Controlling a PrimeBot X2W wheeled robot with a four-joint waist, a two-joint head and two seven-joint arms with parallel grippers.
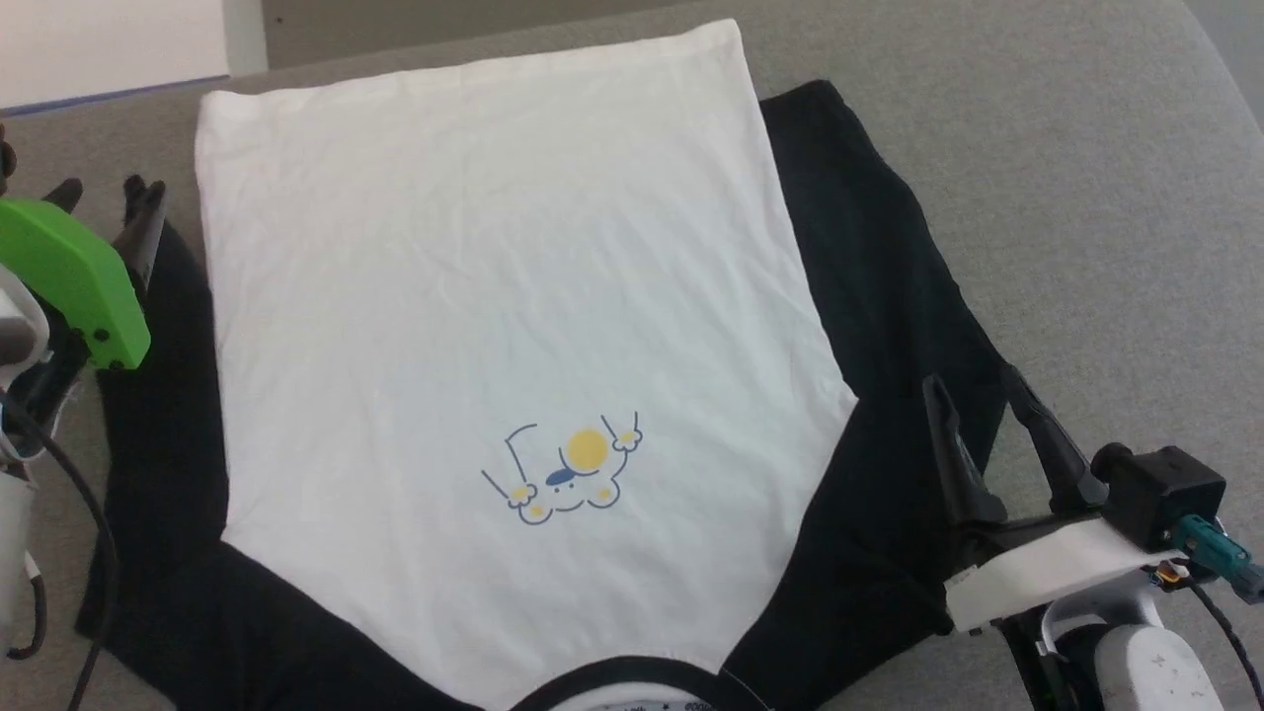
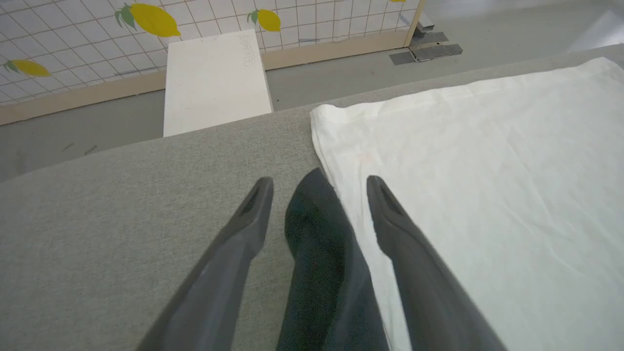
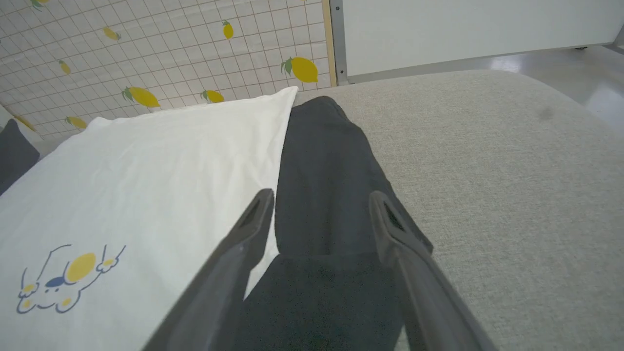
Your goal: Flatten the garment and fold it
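Head view is showing the shirt (image 1: 513,326) lying flat, print up, mid-frame on the grey surface (image 1: 1066,197), hem toward the top. Flattening is looking finished, so folding is probably starting. The left gripper (image 1: 107,197) at the left edge and the right gripper (image 1: 973,390) at lower right are standing spread and empty, each hanging over a black sleeve (image 1: 889,296). Next, each is needing to pinch its sleeve and carry it over the white body. The collar (image 1: 632,681) is getting cut off by the bottom edge, and no fingertips are touching cloth.
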